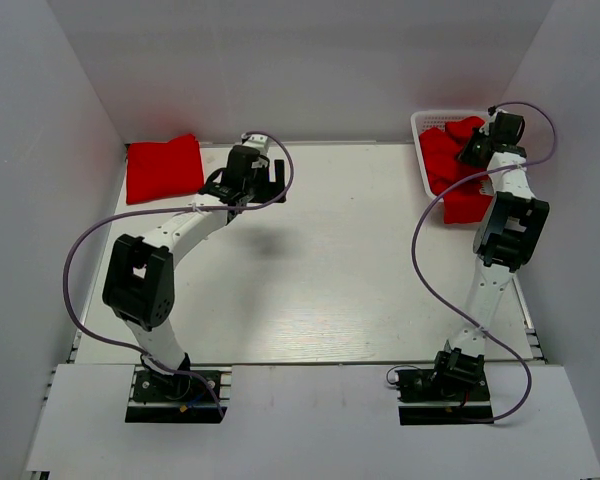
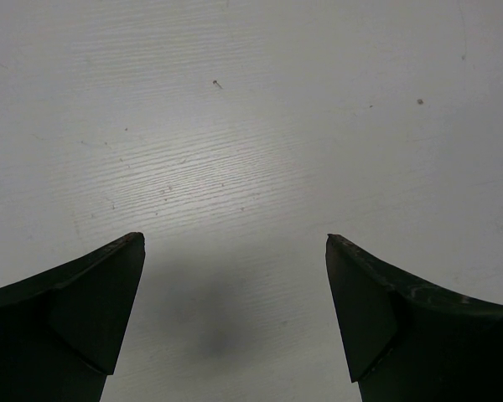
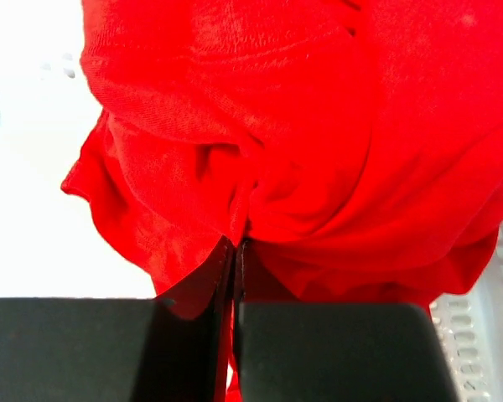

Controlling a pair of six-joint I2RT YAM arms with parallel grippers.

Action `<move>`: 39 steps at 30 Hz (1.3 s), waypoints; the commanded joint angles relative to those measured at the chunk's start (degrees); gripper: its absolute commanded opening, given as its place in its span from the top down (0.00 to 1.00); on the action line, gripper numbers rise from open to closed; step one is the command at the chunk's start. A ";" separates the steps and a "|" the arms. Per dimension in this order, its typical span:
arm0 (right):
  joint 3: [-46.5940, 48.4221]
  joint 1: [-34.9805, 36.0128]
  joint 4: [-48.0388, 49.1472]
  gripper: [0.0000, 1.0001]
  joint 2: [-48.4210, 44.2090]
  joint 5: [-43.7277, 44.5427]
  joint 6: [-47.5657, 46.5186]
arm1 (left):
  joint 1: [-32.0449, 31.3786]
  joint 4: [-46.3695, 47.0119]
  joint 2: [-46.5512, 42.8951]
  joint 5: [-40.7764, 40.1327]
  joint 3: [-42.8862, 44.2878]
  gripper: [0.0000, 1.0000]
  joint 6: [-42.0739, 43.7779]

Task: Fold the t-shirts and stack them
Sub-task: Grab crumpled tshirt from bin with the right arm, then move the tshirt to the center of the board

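Red shirt [image 3: 302, 126] being pinched tight in right pincer [image 3: 235, 244], bunched ahead of it in basket [image 1: 417, 122]. Pick-up probably being done; lifting clear being needed next. Left pincer [image 2: 235, 243] being held wide, empty; folded shirt [image 1: 165, 167] beside it.

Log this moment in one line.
left fingers open, empty | right fingers shut on crumpled shirt at basket | folded shirt far-left corner

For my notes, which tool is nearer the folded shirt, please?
Left. The left tool hovers beside the folded shirt; the right tool is far across, at the basket.
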 commanded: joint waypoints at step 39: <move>5.01 8.31 7.48 1.00 -36.23 -29.82 -6.83 | 0.69 -7.32 -10.77 -3.76 -0.68 0.01 -7.88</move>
